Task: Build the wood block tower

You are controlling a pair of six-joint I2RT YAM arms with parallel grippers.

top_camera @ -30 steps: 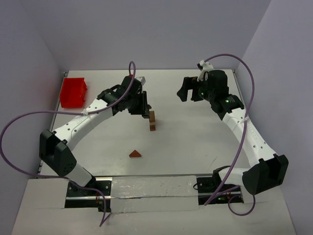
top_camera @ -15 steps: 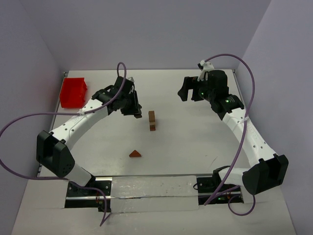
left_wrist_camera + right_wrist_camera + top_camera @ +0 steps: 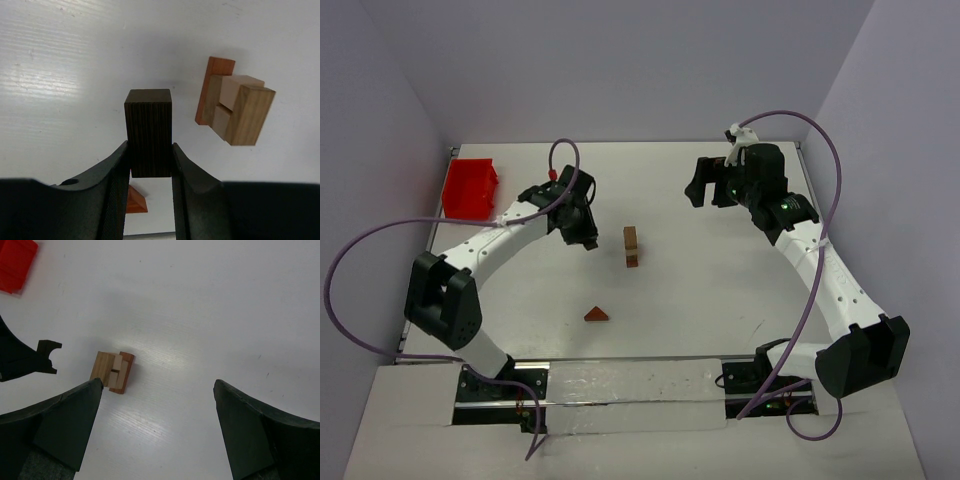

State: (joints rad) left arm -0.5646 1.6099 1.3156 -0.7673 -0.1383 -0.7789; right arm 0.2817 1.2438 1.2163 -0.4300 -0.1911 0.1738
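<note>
1. The left gripper [image 3: 148, 152] has backed off from over the wood block tower [image 3: 631, 247]. It now sits just beside it, at the tower's 9 o'clock in the top view.
2. It is still clamped on the dark block [image 3: 148, 115], fingers tight on both long faces, so that block never went onto the stack.
3. The tower looks unchanged: mid-table, upright, tan blocks on a reddish base. In the wrist view it is at 2 o'clock of the held block, not touching.
4. The triangular wedge [image 3: 597, 314] lies loose at the tower's 7 o'clock, well apart. It hasn't moved.
5. The right gripper [image 3: 157, 385] hasn't shifted. Its jaws are wide apart and hold nothing, at the tower's 1 o'clock.
6. My read is an aborted or re-aligned placement. The dark block still has to go on top, then the wedge. The stack is narrow, so a nudge on re-approach could topple it.
</note>
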